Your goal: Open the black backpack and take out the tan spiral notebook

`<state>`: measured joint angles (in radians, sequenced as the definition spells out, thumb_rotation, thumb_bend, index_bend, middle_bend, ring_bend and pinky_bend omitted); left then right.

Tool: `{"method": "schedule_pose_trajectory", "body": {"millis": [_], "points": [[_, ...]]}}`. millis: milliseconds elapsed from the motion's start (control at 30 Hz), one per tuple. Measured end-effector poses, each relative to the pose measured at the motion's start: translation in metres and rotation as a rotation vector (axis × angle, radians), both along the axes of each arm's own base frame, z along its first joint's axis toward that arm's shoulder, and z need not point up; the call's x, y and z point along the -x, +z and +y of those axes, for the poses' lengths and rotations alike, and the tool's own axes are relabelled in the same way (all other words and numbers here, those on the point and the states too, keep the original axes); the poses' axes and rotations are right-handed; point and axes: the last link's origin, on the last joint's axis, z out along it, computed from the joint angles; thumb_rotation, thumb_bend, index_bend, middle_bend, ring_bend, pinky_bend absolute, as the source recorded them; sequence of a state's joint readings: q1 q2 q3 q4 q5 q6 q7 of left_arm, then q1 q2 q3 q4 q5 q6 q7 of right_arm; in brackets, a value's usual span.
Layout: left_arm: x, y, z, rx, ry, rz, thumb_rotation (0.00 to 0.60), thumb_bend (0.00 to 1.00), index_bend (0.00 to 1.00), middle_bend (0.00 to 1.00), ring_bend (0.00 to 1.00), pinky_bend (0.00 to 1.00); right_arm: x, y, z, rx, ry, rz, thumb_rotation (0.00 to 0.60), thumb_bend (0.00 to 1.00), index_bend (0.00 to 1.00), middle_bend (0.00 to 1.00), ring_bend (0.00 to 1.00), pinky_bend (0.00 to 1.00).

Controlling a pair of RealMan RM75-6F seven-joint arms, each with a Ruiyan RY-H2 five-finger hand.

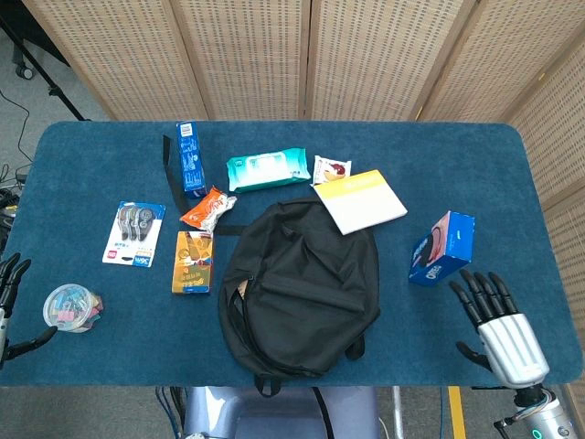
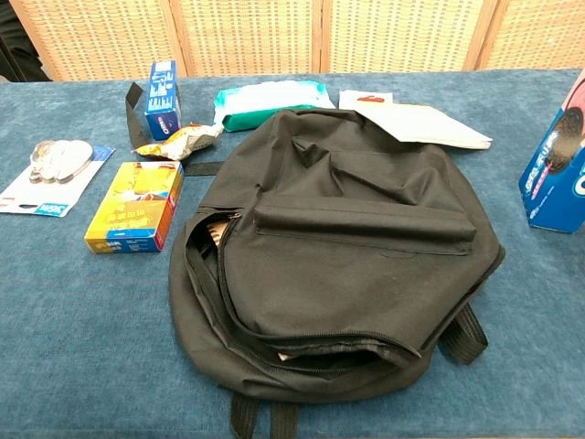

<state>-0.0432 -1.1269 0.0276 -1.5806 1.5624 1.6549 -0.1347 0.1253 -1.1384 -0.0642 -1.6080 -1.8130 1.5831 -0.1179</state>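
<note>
At table centre, we see the backpack [image 2: 338, 247] with its zip already gaping at its 9 o'clock edge, a tan sliver of notebook [image 2: 212, 232] inside. We judge extraction still pending: right hand [image 1: 498, 322] at 4 o'clock and left hand [image 1: 9, 293] at 8 o'clock, fingers spread, grasping nothing.

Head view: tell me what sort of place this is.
Probably a lab or studio set up for recording. A blue-covered table holds a staged spread around a backpack, wicker screens close off the back, and a stand with cables sits on the grey floor.
</note>
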Motion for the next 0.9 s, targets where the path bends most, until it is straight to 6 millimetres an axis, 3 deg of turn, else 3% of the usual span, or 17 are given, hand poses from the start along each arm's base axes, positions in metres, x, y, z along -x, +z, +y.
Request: {"method": "schedule_pose_trajectory", "body": {"millis": [233, 467, 667, 900], "points": [[-0.002, -0.001, -0.001, 0.002, 0.000, 0.000, 0.600, 0.11, 0.00, 0.00, 0.00, 0.00, -0.021, -0.025, 0.002, -0.283, 0.145, 0.016, 0.600, 0.00, 0.09, 0.00, 0.00, 0.01], [-0.001, -0.003, 0.001, -0.009, 0.011, 0.028, 0.600, 0.11, 0.00, 0.00, 0.00, 0.00, -0.068, -0.066, -0.001, -0.478, 0.285, 0.097, 0.600, 0.00, 0.09, 0.00, 0.00, 0.04], [0.000, -0.004, 0.001, -0.013, 0.020, 0.028, 0.600, 0.12, 0.00, 0.00, 0.00, 0.00, -0.104, -0.106, -0.001, -0.556, 0.346, 0.112, 0.600, 0.00, 0.10, 0.02, 0.00, 0.05], [0.000, -0.002, 0.001, -0.022, 0.019, 0.023, 0.600, 0.12, 0.00, 0.00, 0.00, 0.00, -0.126, -0.132, -0.007, -0.560, 0.355, 0.091, 0.600, 0.00, 0.12, 0.06, 0.00, 0.10]]}}
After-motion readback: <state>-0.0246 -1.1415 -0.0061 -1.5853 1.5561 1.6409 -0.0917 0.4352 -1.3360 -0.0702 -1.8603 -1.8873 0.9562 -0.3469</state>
